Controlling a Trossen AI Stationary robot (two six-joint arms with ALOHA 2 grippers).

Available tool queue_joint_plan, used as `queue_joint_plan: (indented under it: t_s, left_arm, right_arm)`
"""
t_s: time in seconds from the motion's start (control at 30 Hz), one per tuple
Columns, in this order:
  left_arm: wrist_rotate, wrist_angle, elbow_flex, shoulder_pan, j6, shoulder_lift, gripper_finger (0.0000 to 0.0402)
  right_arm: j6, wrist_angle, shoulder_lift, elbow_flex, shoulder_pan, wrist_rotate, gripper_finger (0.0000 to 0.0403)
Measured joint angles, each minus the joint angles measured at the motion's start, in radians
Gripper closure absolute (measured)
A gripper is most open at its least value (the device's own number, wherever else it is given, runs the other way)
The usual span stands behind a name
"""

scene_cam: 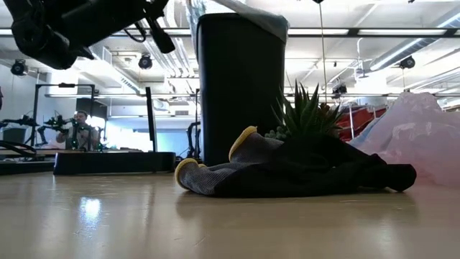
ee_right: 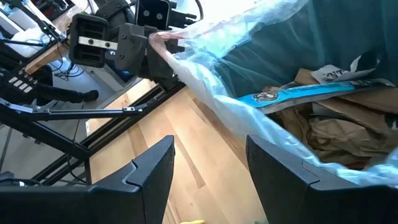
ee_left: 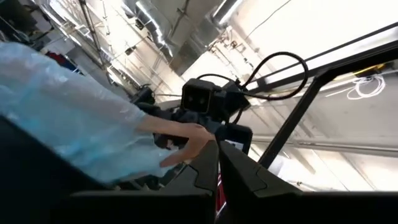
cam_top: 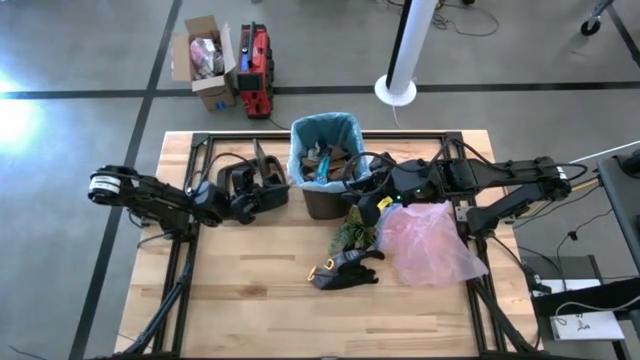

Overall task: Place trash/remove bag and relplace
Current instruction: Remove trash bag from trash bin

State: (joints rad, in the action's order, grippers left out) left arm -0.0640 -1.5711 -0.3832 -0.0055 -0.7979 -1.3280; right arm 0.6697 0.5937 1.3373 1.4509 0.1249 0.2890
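The left end effector (cam_top: pixel 268 190) sits at the left side of the black bin (cam_top: pixel 322 200), its fingers (ee_left: pixel 239 171) clenched together. The right wrist view shows it pinching the rim edge of the bag (ee_right: pixel 205 74), the teal-blue liner stretching out from the bin toward it. The same liner fills the left part of the left wrist view (ee_left: pixel 74 118), drawn up just beside the closed fingers.

The right end effector (cam_top: pixel 372 183) hangs at the right side of the bin, by the rim, with its two fingers (ee_right: pixel 149 171) spread apart and nothing between them; below them lie the desk (ee_right: pixel 180 143) and the liner's edge.

The bag (cam_top: pixel 325 135) lines the bin, its top folded out over the rim. Inside it lies the trash (ee_right: pixel 336 124): crumpled brown paper pieces and a blue-and-white wrapper strip on top.

The bin stands at the far middle of the desk (cam_top: pixel 250 290). Just near of it, to the right, lies a pink translucent bag (cam_top: pixel 430 240), with a green plant tuft (cam_top: pixel 352 232) at its left edge. Near of the plant rests a black-and-yellow glove (cam_top: pixel 345 270). In the low view the glove (scene_cam: pixel 287 173) lies in front of the bin (scene_cam: pixel 241 86), the plant (scene_cam: pixel 305 111) rising behind it.
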Motion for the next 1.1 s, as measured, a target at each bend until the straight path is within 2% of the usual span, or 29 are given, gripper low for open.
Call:
queue_joint_plan:
  t_s: [0.17, 0.37, 0.6, 0.73, 0.97, 1.1]
  left_arm:
    - [0.000, 0.000, -0.010, 0.000, 0.001, 0.044, 0.0401]
    - [0.001, 0.001, -0.013, 0.000, 0.015, 0.076, 0.0402]
    - [0.051, 0.091, 0.009, -0.002, -0.067, 0.082, 0.0392]
    - [0.051, 0.122, 0.052, -0.005, -0.073, 0.092, 0.0356]
    - [0.045, 0.133, 0.132, -0.005, -0.076, 0.114, 0.0267]
    - [-0.012, 0.211, 0.145, -0.005, -0.086, 0.114, 0.0227]
  right_arm:
    - [-0.026, 0.003, -0.011, 0.000, 0.000, 0.015, 0.0217]
    - [-0.026, 0.007, -0.038, 0.000, -0.001, 0.131, 0.0217]
    - [-0.004, 0.045, -0.039, 0.000, 0.000, 0.131, 0.0217]
    - [0.022, 0.085, -0.039, 0.000, 0.002, 0.130, 0.0217]
    - [0.027, 0.112, -0.039, 0.000, 0.002, 0.127, 0.0217]
    - [0.027, 0.112, -0.039, 0.000, 0.002, 0.127, 0.0217]
